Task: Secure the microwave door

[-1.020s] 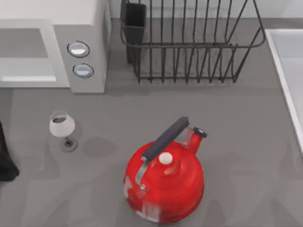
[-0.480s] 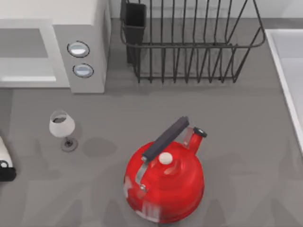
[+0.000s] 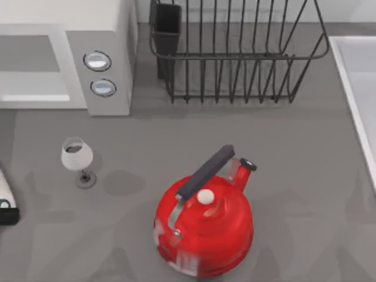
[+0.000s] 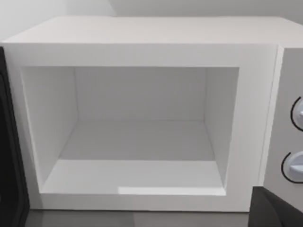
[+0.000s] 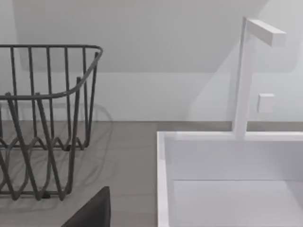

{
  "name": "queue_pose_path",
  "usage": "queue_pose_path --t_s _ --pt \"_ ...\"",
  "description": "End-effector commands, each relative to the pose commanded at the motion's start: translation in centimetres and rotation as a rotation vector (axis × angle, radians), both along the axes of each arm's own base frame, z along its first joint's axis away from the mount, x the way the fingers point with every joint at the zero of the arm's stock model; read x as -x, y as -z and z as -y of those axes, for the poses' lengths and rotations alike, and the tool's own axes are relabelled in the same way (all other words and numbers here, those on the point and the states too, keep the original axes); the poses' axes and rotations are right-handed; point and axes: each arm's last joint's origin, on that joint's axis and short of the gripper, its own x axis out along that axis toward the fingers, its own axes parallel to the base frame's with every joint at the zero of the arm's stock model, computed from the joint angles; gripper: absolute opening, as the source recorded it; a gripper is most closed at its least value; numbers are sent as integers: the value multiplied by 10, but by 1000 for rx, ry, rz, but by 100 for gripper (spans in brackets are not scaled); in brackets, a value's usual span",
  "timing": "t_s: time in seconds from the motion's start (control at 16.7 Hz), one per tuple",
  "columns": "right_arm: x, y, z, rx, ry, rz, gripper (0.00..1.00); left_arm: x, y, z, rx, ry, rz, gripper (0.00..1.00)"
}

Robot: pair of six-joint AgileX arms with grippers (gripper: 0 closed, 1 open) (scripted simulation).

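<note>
The microwave point(image 3: 106, 64) stands at the table's far left, white with a grey panel bearing two round dials. Its white cavity point(image 4: 137, 142) is open and bare in the left wrist view. A tall dark strip at that cavity's hinge side looks like the microwave door point(image 4: 10, 142) swung open and seen nearly edge-on. My left gripper point(image 3: 4, 205) sits at the table's left edge, in front of the microwave and facing the opening; a dark part of it point(image 4: 277, 210) shows in the left wrist view. A dark part of my right gripper point(image 5: 92, 213) shows near the sink.
A black wire dish rack point(image 3: 235, 53) stands right of the microwave. A red kettle point(image 3: 202, 226) with a dark handle sits at the front middle, and a wine glass point(image 3: 76, 157) stands left of it. A white sink point(image 5: 227, 179) with a faucet point(image 5: 246, 75) lies on the right.
My left arm has moved at the table's left edge, so a white part of it now shows in the top view. Nothing else has moved.
</note>
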Motion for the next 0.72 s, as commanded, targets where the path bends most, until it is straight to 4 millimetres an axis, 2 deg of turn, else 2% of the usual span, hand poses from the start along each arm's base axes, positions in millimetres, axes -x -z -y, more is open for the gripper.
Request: queue_pose_path --t_s 0.42,0.72 --pt "0 0 0 0 0 0 100 0 1 0 0 0 2 0" --pt "0 0 0 0 0 0 100 -2 20 6 0 0 0 0"
